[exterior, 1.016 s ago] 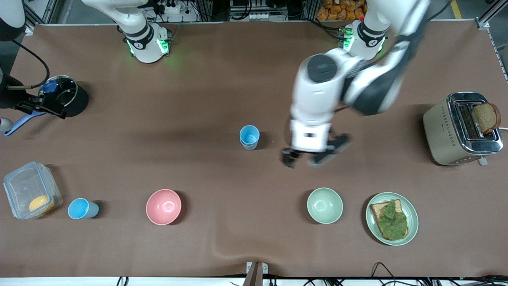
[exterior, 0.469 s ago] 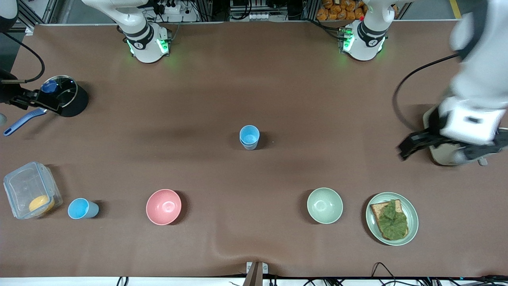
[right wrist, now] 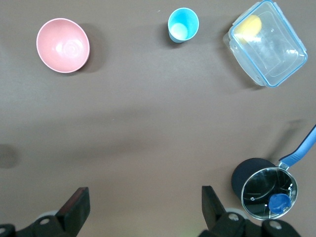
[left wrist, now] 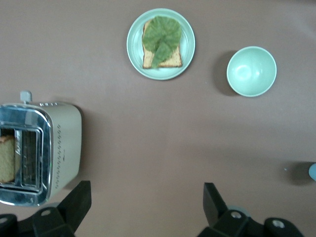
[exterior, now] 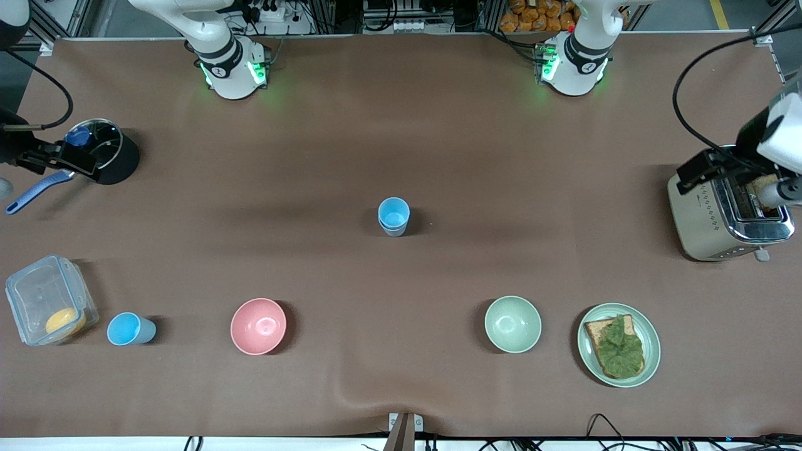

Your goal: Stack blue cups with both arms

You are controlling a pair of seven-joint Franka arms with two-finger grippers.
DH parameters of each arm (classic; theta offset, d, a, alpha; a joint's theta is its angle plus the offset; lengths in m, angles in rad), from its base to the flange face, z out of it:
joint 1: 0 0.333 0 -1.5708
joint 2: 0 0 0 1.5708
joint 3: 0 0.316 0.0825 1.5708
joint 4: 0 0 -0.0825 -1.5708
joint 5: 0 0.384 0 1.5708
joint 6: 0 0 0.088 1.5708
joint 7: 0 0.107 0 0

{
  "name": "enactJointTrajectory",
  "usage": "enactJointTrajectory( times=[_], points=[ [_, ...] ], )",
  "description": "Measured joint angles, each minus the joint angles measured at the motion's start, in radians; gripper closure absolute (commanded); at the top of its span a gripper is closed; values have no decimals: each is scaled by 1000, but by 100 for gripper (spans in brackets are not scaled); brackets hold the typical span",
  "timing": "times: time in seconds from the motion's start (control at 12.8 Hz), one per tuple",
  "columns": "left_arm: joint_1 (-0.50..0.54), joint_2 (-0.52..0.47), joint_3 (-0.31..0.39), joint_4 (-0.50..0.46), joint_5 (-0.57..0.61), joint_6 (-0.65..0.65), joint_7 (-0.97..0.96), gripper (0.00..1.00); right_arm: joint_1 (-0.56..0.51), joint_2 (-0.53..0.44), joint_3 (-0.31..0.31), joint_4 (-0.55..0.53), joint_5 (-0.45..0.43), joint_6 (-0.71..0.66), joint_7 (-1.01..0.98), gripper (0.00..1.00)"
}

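Two blue cups [exterior: 393, 216] stand nested at the table's middle, a bright sky-blue one inside a grey-blue one. A single sky-blue cup [exterior: 128, 329] stands near the front camera at the right arm's end; it also shows in the right wrist view [right wrist: 183, 24]. My left gripper [exterior: 733, 180] hangs open and empty over the toaster [exterior: 727, 207]; the left wrist view [left wrist: 144, 205] shows its jaws wide apart over bare table. My right gripper [exterior: 44, 160] is open and empty beside the black pot [exterior: 103, 150]; the right wrist view [right wrist: 144, 207] shows its jaws spread.
A pink bowl [exterior: 258, 326], a green bowl [exterior: 512, 324] and a plate with toast and lettuce [exterior: 618, 344] lie along the side near the front camera. A clear lidded box [exterior: 47, 307] sits beside the single cup. Bread stands in the toaster.
My left arm has swung away from beside the nested cups to over the toaster at its own end. My right gripper has stayed beside the pot. The cups have not moved.
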Motion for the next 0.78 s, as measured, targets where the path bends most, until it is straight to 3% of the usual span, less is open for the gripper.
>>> enactJointTrajectory(
  times=[0.23,0.78],
  points=[
    [-23,-24,53,-30,-6,1,30,0,2,2,0,0,0,-1,0,0],
    [-29,-27,55,-31,-8,-10,35,0,2,4,1,0,0,-2,0,0]
  ],
)
